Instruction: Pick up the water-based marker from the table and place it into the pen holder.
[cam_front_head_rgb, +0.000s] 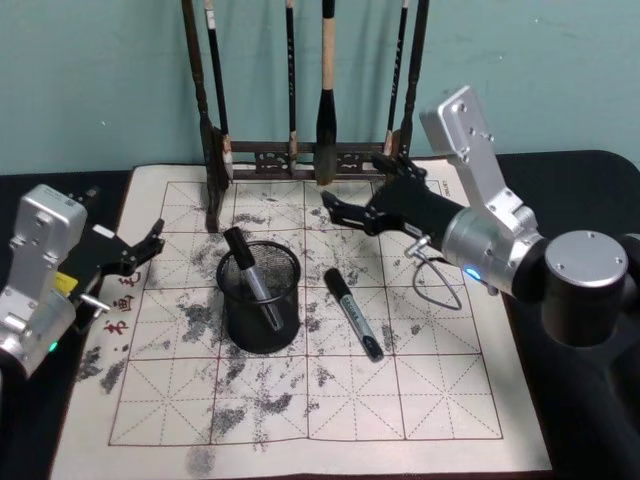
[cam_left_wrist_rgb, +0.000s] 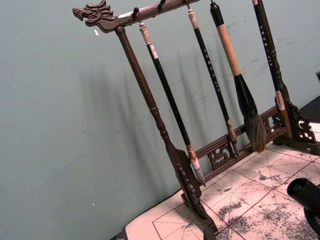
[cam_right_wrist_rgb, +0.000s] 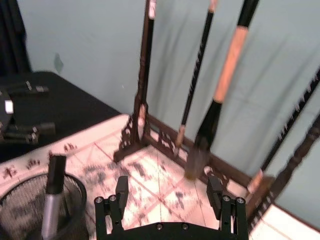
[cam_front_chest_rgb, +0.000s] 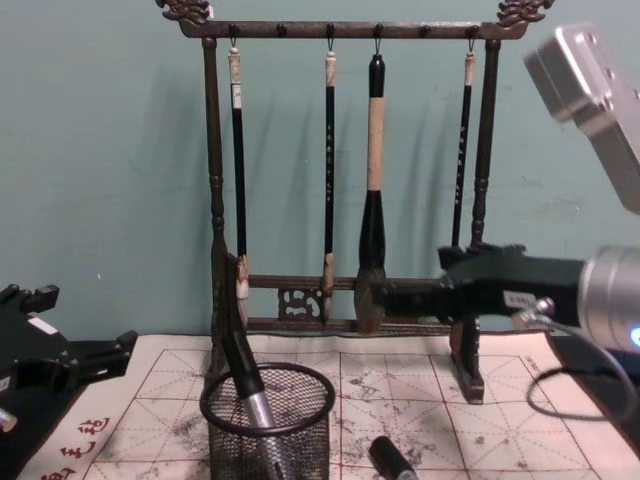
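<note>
The black wire-mesh pen holder (cam_front_head_rgb: 262, 305) stands on the mat (cam_front_head_rgb: 440, 400), left of centre. One water-based marker (cam_front_head_rgb: 248, 272) leans inside it, black cap up. A second marker (cam_front_head_rgb: 352, 313), grey with a black cap, lies flat on the mat just right of the holder. My right gripper (cam_front_head_rgb: 335, 212) hovers open and holds nothing, behind both and in front of the brush rack. In the right wrist view its fingers (cam_right_wrist_rgb: 121, 189) are spread apart, with the holder (cam_right_wrist_rgb: 30, 210) off to one side. My left gripper (cam_front_head_rgb: 150, 245) rests open at the mat's left edge.
A tall dark wooden brush rack (cam_front_head_rgb: 300, 158) with several hanging brushes stands along the mat's back edge, close behind my right gripper. A grey cable (cam_front_head_rgb: 435, 285) hangs in a loop below the right arm. The mat's near half is free.
</note>
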